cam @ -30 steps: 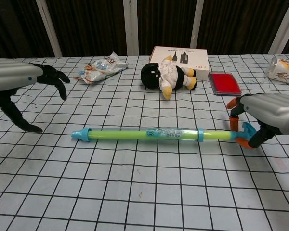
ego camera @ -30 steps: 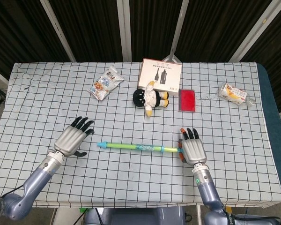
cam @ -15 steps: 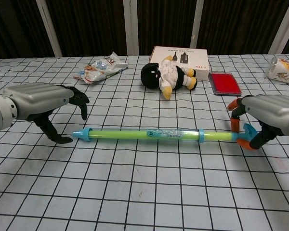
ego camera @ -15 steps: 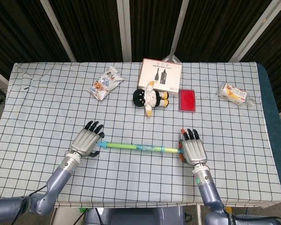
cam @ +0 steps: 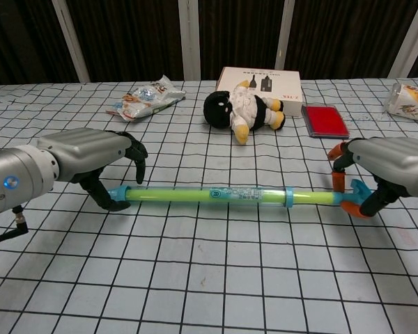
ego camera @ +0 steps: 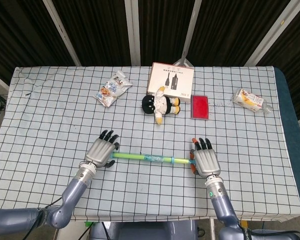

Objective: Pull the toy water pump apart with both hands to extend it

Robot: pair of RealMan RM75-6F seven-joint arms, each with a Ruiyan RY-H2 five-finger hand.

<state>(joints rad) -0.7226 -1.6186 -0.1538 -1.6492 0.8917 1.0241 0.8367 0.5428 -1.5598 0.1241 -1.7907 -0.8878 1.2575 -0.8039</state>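
A: The left hand (ego camera: 101,151) arches over the blue tip of the pump (cam: 216,195), fingers (cam: 136,150) curved down on its far side and thumb on the near side. In the chest view they look short of clamped, so count it open. The right hand (cam: 388,165) is wrapped around the blue handle (cam: 350,199) at the other end.

B: And the table (ego camera: 50,115)? Where does the pump lie on it?

A: Flat on the checked cloth near the middle, long axis running left to right, straight from one hand to the other. Each hand sits at its own end, so the coming pull would go outward along that line. Behind it, well apart: a box (ego camera: 171,79), a plush toy (ego camera: 161,105), a red case (ego camera: 199,107) and two snack packets (ego camera: 112,88).

B: Do the views differ?

A: From the head, the backs of both hands hide the grips. The chest view shows the thumb under the left fingers and the blue handle in the right.
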